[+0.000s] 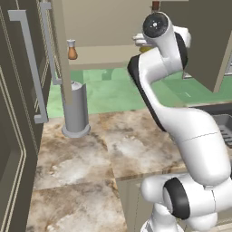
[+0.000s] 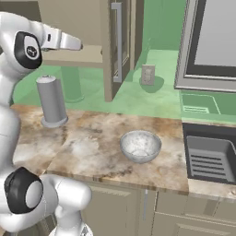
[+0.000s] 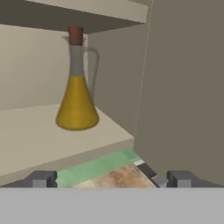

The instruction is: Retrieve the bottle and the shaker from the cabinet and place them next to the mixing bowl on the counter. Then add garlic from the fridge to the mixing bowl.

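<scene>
**Open gripper faces the bottle on the cabinet shelf**

We start with the fridge [image 1: 18,127], the biggest thing here: its dark grey door with long grey bar handles fills the left edge of the left base view. Beside it runs the counter [image 2: 92,152], mottled brown and beige, over beige panelled cabinets. Above the counter hangs the cabinet [image 1: 99,56], its doors swung open and its plain tan shelf bare apart from two things. A black-faced microwave [image 2: 212,46] hangs at the upper right of the right base view, and a dark sink [image 2: 209,156] is set into the counter below it.

Our arm [image 1: 190,131] rises from the base and reaches up and forward to shelf height.

A tall grey cylinder [image 2: 51,101] stands upright on the counter, under the open cabinet. The mixing bowl [image 2: 140,146] sits on the counter well to the right of that cylinder, near the sink, and we see nothing in it.

The bottle [image 3: 77,87] stands upright on the shelf, corked, golden liquid in its lower half, close to the cabinet's right wall. The gripper [image 3: 113,178] points at it from short of the shelf edge, fingers [image 3: 41,178] spread wide and holding nothing.

The shaker [image 1: 71,50] stands upright at the left end of the same shelf, well apart from the bottle.
</scene>
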### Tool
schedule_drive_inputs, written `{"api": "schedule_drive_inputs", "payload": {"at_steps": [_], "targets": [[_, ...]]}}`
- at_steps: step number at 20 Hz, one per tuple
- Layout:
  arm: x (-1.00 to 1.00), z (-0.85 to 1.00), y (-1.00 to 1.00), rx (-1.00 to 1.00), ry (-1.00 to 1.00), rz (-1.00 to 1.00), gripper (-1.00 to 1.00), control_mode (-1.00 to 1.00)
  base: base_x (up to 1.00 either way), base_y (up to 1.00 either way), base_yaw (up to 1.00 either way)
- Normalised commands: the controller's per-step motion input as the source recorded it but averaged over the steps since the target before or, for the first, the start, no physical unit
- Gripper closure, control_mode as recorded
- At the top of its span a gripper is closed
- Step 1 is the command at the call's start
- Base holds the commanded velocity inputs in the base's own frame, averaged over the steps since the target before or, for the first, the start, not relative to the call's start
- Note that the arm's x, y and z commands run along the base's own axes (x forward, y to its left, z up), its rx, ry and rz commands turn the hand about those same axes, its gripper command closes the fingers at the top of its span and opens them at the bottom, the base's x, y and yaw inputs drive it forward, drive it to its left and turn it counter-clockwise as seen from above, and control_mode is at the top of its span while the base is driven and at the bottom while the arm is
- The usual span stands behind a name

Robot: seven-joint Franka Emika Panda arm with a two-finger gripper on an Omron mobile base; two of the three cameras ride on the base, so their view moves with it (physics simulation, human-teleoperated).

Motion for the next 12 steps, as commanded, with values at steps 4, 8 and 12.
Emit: {"api": "schedule_drive_inputs", "payload": {"at_steps": [4,8,12], "targets": [[0.43,0.01,-0.20,0.05,0.06,-0.08,-1.00,-1.00,0.00,0.00,0.00],[0.73,0.00,-0.27,0.01,0.00,0.04,-1.00,-1.00,0.00,0.00,0.00],[0.73,-0.01,-0.14,0.00,0.00,0.05,-1.00,-1.00,0.00,0.00,0.00]]}}
